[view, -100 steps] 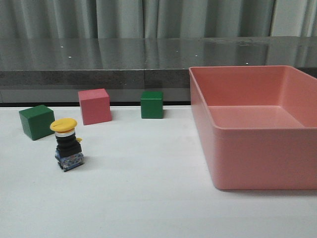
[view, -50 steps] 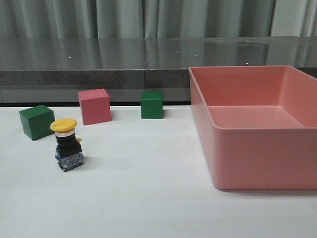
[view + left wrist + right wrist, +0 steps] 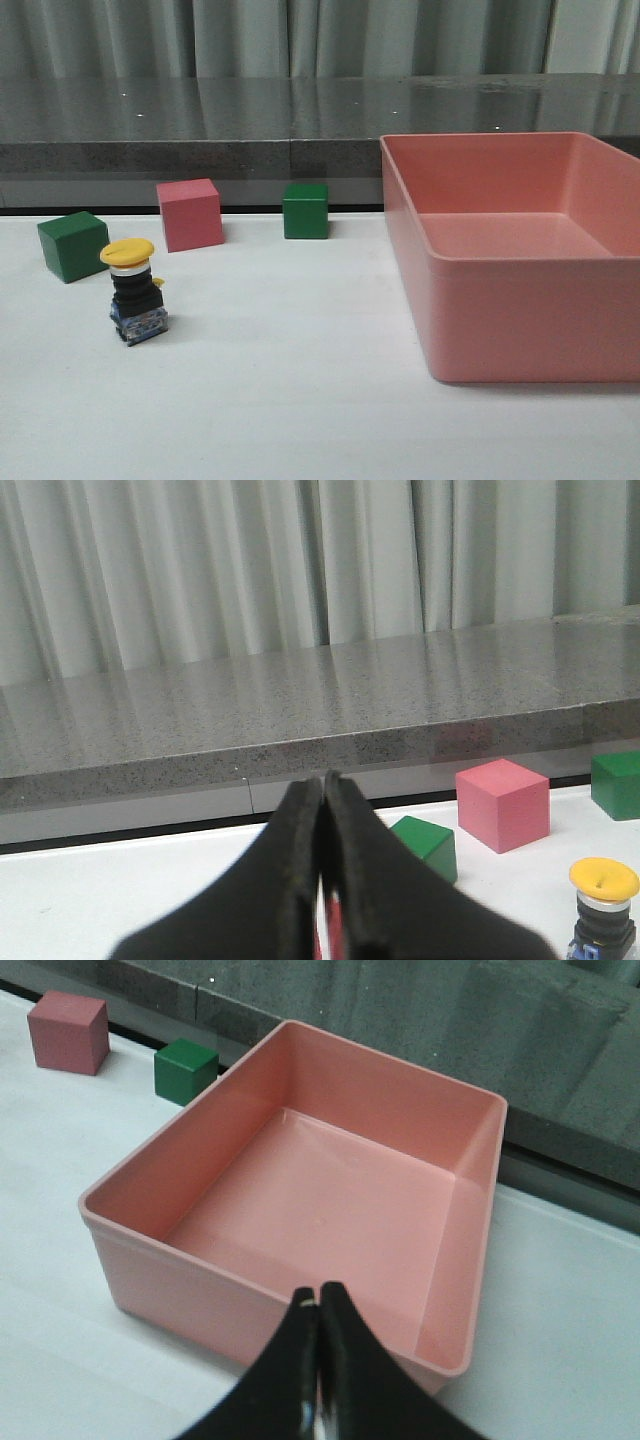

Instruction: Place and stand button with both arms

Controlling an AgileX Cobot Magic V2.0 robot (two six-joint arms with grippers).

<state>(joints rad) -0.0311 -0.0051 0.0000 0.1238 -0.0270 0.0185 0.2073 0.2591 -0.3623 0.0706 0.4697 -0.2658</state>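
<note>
button [image 3: 136, 293] upright on white table [image 3: 300, 400]

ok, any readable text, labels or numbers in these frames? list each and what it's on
None readable in any view.
The button: its blue and clear base shows speckled marks, too small and blurred to read as text.
The pink cube, both green cubes and the pink bin: plain faces, no print visible.
</note>
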